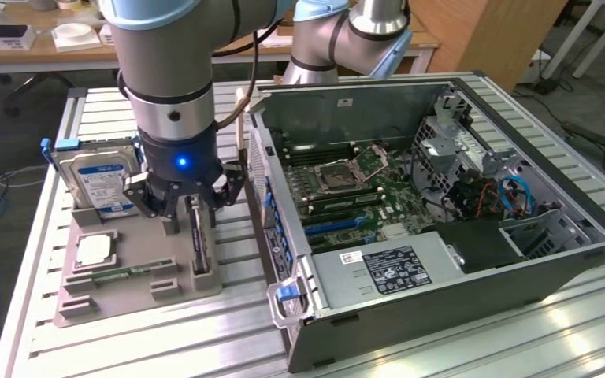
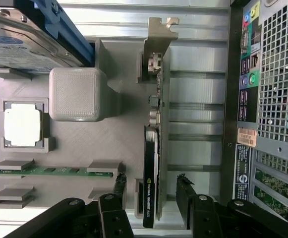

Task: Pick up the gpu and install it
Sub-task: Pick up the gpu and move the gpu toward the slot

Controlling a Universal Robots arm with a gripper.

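The gripper (image 2: 151,184) stands spread wide, one black finger (image 2: 119,184) on each side of the gpu (image 2: 153,148), with a gap showing between each finger and the card, so nothing is clamped; in the exterior view the gripper (image 1: 191,206) hangs straight down over the same card. The gpu (image 1: 198,240) stands on its long edge in a slot of the grey holder tray (image 1: 108,303), black fan shroud toward the fingers, silver bracket (image 2: 158,32) at the far end. On the same tray (image 2: 109,144) the green memory stick (image 2: 44,171) lies in its own slot; just beyond it sits the processor chip (image 2: 24,124) in a square recess; farther along, the hard drive (image 2: 29,44) with its blue-white label stands upright in blue rails. The tray rests on a slotted aluminium table (image 1: 176,346). Beside it, on the exterior view's right, the open computer case (image 1: 418,315) lies on its side, with motherboard (image 1: 355,193) and power supply (image 1: 387,269) exposed; its ported rear panel (image 2: 248,79) faces the tray. Behind the case rises the base of the same robot arm (image 1: 334,39); farthest back stands a wooden desk (image 1: 29,55).
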